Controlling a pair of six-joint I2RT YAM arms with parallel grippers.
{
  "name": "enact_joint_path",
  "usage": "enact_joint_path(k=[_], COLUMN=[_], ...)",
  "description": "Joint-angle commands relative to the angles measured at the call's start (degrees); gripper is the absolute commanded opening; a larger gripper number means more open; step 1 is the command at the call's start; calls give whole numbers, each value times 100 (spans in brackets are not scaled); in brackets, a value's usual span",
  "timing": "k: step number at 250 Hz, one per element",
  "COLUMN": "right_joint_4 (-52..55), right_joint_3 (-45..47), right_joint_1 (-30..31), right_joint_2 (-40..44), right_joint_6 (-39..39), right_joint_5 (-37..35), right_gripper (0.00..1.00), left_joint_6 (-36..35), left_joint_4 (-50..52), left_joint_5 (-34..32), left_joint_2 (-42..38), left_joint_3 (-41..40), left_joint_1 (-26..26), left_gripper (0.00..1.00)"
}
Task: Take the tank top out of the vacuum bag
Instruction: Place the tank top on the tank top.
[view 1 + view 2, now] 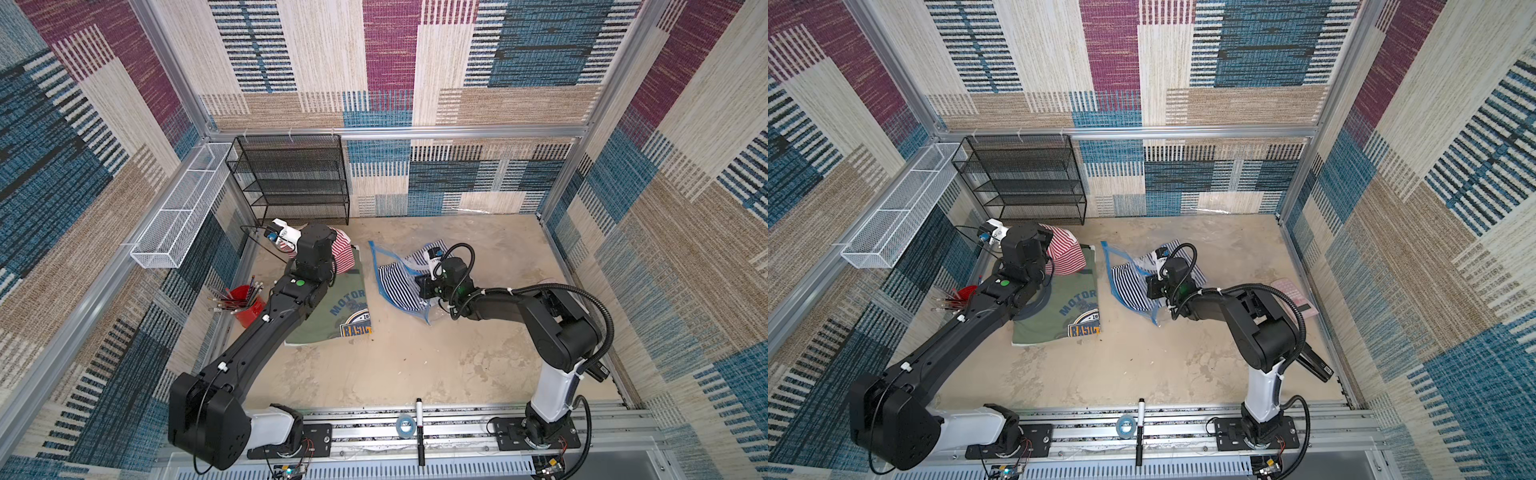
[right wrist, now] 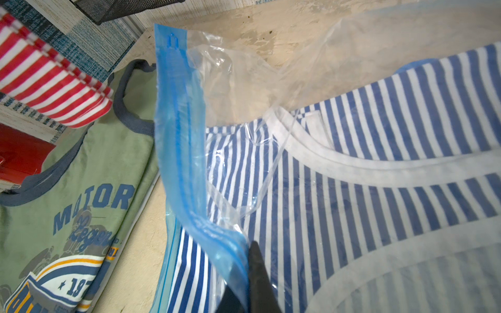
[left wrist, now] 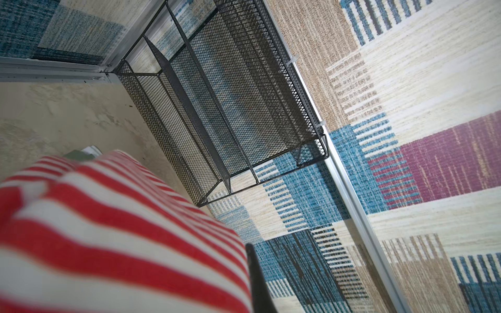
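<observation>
A green shirt [image 1: 336, 316] lies nearest on the counter [image 1: 415, 365]. Just beside it is the vacuum bag [image 2: 179, 135], with the blue-striped tank top [image 2: 352, 203] inside. The right claw [image 2: 245, 271] is clamped on the bag's blue zip strip. Farther back, the left claw [image 3: 248, 273] grips a raised red-striped garment [image 1: 345, 249] before the black mesh shelf [image 1: 291, 178].

Both arms extended, both end effectors clamped.
The left arm [image 1: 257, 332] bends sharply at the elbow and reaches toward the back left, wrist [image 1: 316, 249] raised, and its end effector [image 3: 248, 271] is pinched on red-striped cloth [image 3: 108, 230]. The right arm [image 1: 519, 299] folds at the elbow and reaches inward, low. Its end effector [image 2: 245, 281] is closed on the bag [image 2: 179, 135] at its blue strip.
</observation>
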State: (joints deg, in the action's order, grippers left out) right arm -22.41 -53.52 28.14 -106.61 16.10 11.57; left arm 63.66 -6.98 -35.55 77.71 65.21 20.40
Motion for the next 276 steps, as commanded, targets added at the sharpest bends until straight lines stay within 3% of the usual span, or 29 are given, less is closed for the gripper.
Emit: enact_joint_path(k=[1,142,190,276], right_joint_4=[-89,-63,-56,-61], right_joint_3=[-22,-73,-76,-82], right_joint_1=[0,2,-2,5], right_joint_2=[-34,-97,-89,-108], right_joint_6=[-78,-57,-67,-65], right_joint_5=[15,115,118,135], right_gripper=[0,0,0,0], left_joint_6=[-172,-209,-400,-794], left_joint_4=[-807,-1464,-2011,-2103], left_joint_5=[286,1002,1247,1524], left_joint_2=[290,1809,2054,2314], left_joint_3=[282,1166,1134,1529], left_joint_1=[-212,-845,-923,-1030], left_gripper=[0,0,0,0])
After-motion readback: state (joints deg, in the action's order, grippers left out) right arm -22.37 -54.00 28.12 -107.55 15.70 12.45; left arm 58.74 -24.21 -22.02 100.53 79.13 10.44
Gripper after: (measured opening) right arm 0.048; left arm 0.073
